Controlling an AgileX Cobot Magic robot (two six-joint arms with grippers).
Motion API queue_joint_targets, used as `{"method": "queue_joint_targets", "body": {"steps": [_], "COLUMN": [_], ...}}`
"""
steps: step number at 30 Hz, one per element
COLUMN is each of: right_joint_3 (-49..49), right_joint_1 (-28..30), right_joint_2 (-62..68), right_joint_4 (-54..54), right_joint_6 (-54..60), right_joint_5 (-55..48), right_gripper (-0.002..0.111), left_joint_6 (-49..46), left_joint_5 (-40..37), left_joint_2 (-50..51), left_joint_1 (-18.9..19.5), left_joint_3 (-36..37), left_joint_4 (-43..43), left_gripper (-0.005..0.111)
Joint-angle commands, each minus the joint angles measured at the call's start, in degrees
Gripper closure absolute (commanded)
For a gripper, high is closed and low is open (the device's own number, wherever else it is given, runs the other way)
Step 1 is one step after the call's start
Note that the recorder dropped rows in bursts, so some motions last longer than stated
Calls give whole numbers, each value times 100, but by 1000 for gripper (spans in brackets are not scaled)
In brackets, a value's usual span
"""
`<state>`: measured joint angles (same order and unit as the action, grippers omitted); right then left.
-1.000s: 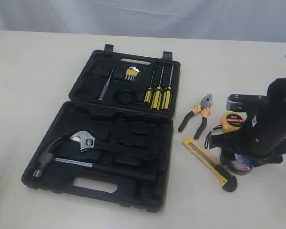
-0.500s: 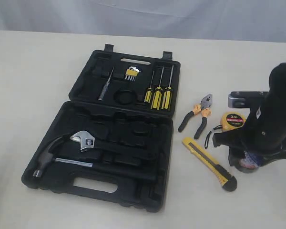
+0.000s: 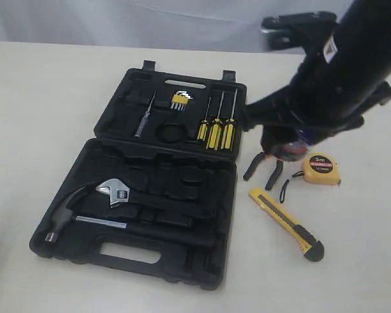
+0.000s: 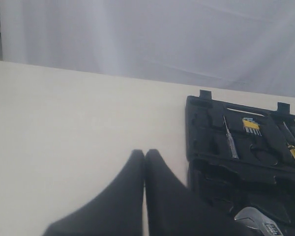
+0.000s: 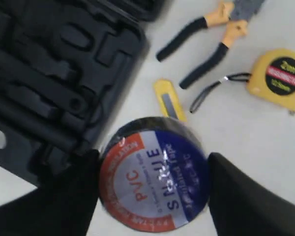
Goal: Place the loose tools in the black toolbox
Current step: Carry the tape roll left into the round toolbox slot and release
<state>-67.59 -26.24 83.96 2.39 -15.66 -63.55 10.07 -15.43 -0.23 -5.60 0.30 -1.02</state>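
The black tape roll (image 5: 155,174), with its white, blue and red label, is clamped between my right gripper's (image 5: 155,182) fingers and lifted off the table. In the exterior view that gripper (image 3: 288,147) hovers over the pliers (image 3: 255,166), just right of the open black toolbox (image 3: 182,189). On the table lie the yellow tape measure (image 3: 320,169) and the utility knife (image 3: 285,223). My left gripper (image 4: 144,153) is shut on nothing, above bare table beside the toolbox (image 4: 246,162). It is out of the exterior view.
Inside the toolbox sit three yellow-handled screwdrivers (image 3: 216,130), a hex key set (image 3: 180,100), a hammer (image 3: 72,212) and an adjustable wrench (image 3: 115,191). A white curtain hangs behind the table.
My right arm has risen with the tape roll and swung left and back, from beside the tape measure to above the pliers near the toolbox.
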Motion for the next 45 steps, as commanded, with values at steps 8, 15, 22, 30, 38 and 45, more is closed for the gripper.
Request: {"method": "queue_joint_targets", "body": {"steps": [8,15,22,30,38,45], "right_joint_3": [-1345,-1791,-2459,-3405,-4090,-4090], "right_joint_1": [-812,-1124,-1124,-1100,-765,-716], "right_joint_2": [1482,2283,2683,3420,4533,4793], "right_joint_4": [69,109,294,983,995,874], "right_joint_6": [-65,41,41,45,176,176], "right_joint_5": [153,519,473,207,470,1236], "right_gripper": [109,109,109,109,109,109], "left_joint_6": [-2,-2,-2,-2,-2,-2], "left_joint_5": [2,2,2,2,2,2], "left_joint_2": [23,23,23,23,23,23], "left_joint_1": [-33,-33,-33,-33,-33,-33], "left_joint_3": [-30,-30,-30,-30,-30,-30], "left_joint_4": [-15,-15,-15,-15,-15,-15], "left_gripper": [107,107,107,107,107,107]}}
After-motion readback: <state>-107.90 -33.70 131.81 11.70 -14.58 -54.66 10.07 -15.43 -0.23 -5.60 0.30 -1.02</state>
